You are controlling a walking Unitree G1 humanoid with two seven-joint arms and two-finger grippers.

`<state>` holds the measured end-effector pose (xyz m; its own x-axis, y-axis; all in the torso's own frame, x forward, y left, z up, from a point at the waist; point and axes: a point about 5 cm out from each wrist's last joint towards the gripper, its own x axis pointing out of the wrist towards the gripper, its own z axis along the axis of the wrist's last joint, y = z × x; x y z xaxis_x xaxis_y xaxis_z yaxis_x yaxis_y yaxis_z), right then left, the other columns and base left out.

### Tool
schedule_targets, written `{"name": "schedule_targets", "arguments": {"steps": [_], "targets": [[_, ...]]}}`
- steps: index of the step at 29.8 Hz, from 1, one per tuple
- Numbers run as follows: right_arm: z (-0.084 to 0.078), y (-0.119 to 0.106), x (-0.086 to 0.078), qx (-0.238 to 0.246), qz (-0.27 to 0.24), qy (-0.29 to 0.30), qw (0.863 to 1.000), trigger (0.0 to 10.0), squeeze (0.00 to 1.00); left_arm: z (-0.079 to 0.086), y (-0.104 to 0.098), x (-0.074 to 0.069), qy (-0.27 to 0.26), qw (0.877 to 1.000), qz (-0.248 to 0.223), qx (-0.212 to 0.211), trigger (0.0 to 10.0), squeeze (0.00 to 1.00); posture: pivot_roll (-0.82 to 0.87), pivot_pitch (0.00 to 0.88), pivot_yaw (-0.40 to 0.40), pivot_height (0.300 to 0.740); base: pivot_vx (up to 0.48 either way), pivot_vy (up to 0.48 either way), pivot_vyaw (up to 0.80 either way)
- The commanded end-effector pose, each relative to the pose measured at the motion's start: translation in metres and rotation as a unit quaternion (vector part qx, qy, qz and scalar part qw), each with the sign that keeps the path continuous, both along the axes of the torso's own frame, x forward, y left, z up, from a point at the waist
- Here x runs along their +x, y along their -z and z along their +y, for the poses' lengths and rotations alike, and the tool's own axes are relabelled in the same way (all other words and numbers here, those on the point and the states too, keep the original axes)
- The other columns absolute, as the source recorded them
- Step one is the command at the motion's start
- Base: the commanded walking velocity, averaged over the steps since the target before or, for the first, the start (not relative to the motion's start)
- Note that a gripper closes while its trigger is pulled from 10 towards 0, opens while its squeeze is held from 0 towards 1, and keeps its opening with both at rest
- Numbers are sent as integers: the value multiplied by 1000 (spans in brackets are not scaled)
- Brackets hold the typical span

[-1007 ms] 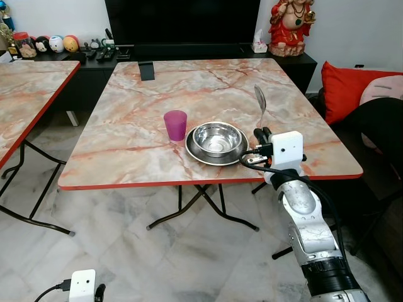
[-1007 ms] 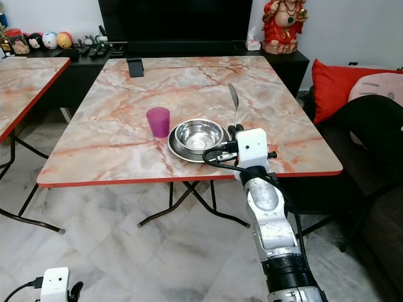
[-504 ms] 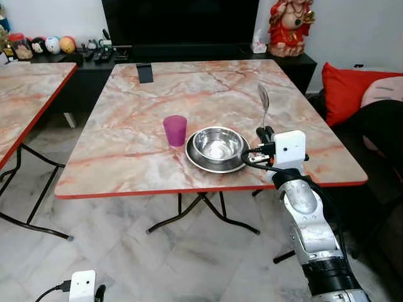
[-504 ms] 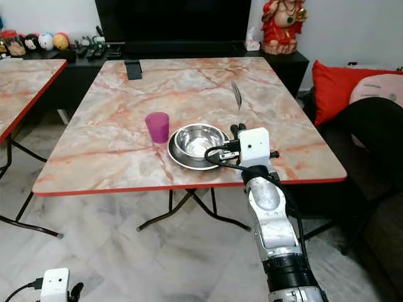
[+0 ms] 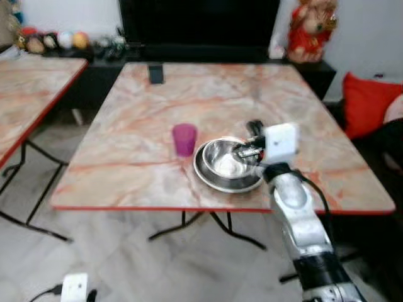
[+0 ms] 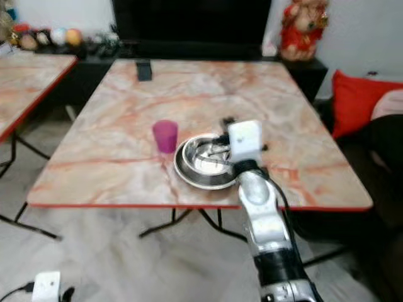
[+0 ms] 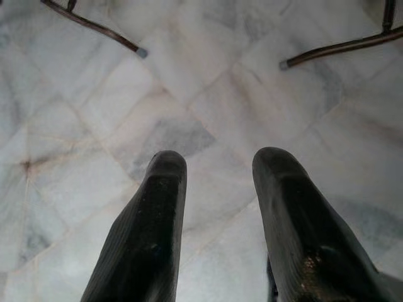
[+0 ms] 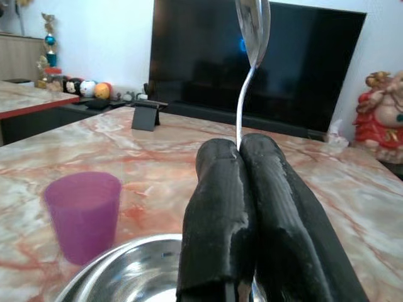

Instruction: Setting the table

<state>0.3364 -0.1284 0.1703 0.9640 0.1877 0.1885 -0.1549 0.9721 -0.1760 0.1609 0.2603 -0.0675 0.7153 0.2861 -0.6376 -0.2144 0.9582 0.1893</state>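
Steel catches the light at the middle of the frame: a bowl [image 5: 228, 162] sits in a plate [image 5: 214, 181] on the marble-patterned table [image 5: 138, 119], near its front edge, with a purple cup [image 5: 184, 139] just beside it to the left. The right gripper [image 8: 242, 189] hangs over the bowl's right rim, its two black fingers pressed tight together on the handle of a spoon [image 8: 250, 38], which stands upright with its bowl end pointing up in front of the dark television [image 8: 315, 56]. In the blurred head views the spoon itself is hard to make out. Down at the lower left, the left gripper [image 7: 217, 207] hangs over the pale floor tiles [image 7: 208, 94], its fingers spread apart and holding nothing.
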Motion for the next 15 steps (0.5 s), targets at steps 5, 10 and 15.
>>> {"name": "schedule_targets", "arguments": {"steps": [5,10,15], "targets": [[-15,1,0,1,6,23,1000,10000,0,-9,1,4,6,1000,0,-8,10000,0,-32,0,-1,724,292,0,0],[-14,0,1,1,6,22,1000,10000,0,-8,1,4,4,1000,-2,-7,10000,0,-30,0,-2,724,292,0,0],[-13,0,2,2,6,22,1000,10000,0,-6,-1,6,2,1000,-6,-4,10000,0,-31,0,0,724,286,0,0]]}}
